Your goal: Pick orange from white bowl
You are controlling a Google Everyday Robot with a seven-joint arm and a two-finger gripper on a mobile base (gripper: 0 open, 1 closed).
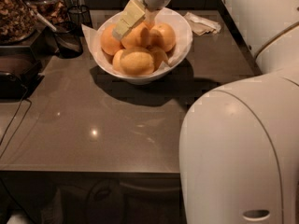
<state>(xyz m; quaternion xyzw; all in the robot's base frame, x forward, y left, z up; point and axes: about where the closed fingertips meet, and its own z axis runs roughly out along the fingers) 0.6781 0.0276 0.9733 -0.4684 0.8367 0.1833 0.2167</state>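
Hanging over the far side of the scene, the robot's white two-finger gripper (135, 28) reached down from its rounded wrist into the wide, glossy white round bowl (181, 45). Its jaws stood apart, one pale yellow finger (128, 18) slanting down to the left and the other coming down just right of it, with the top of the middle orange (140, 38) between them. Whether either finger touched the fruit could not be told.

The bowl sat on the smooth grey-brown bench (93, 120), towards its far edge, and held a heap of oranges. One pale orange (137, 62) lay nearest, another (108, 40) sat on the left and another (164, 35) on the right.

A small dark wire-mesh cup (69, 37) stood left of the bowl. A crumpled pale paper napkin (202, 23) lay to the bowl's right. The robot's bulky white body (238, 153) filled the near right corner.
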